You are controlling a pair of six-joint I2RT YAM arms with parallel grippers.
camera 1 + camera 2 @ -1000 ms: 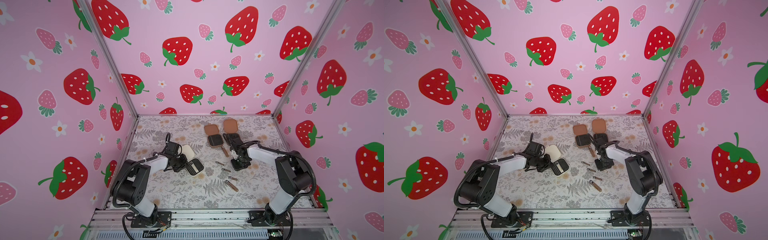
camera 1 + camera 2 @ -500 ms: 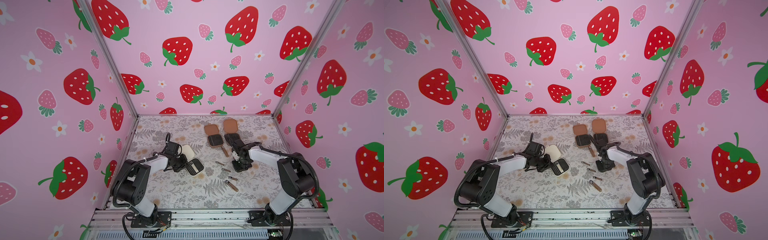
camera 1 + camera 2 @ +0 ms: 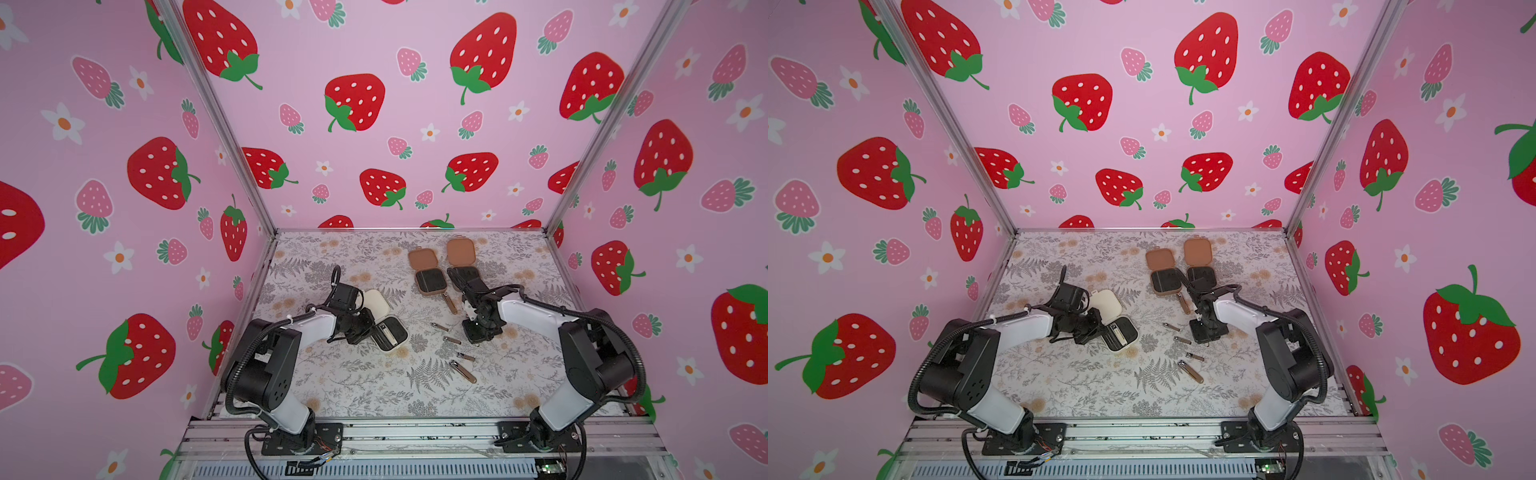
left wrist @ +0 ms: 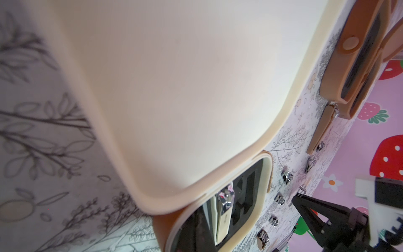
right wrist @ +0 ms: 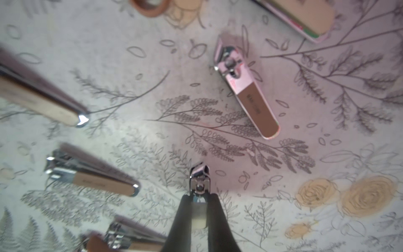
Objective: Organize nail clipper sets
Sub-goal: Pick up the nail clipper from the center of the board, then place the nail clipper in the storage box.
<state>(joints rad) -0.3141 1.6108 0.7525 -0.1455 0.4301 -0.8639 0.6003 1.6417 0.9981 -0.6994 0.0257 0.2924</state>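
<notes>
Cream case: the cream case [image 3: 376,301] [image 3: 1105,302] lies open on the floral mat [image 3: 374,399]. A silver clipper [image 4: 222,216] sits in its black inside.
Left gripper: the left gripper [image 3: 358,329] is at the left edge of the cream case, with its fingers together. I cannot tell if they pinch the rim.
Right gripper: the right gripper [image 5: 199,197] is well to the right of the cream case. Its fingers [image 5: 182,218] are clamped on both sides of a small clipper [image 5: 198,174], whose head sticks out.
Loose clippers: four loose clippers [image 3: 451,340] lie in a row right of the cream case, apart from one another.
Brown cases: two brown cases [image 3: 424,261] lie open behind and right of the cream case. A brown-handled clipper [image 3: 450,302] lies just beside the nearer one.
In the way: the right arm [image 3: 532,316] covers part of the farther brown case's base. In the left wrist view the cream lid fills most of the picture.
Change: compared with one second ago, the right gripper sits slightly nearer to the front. The cases, the loose clippers and the left gripper are as before.
</notes>
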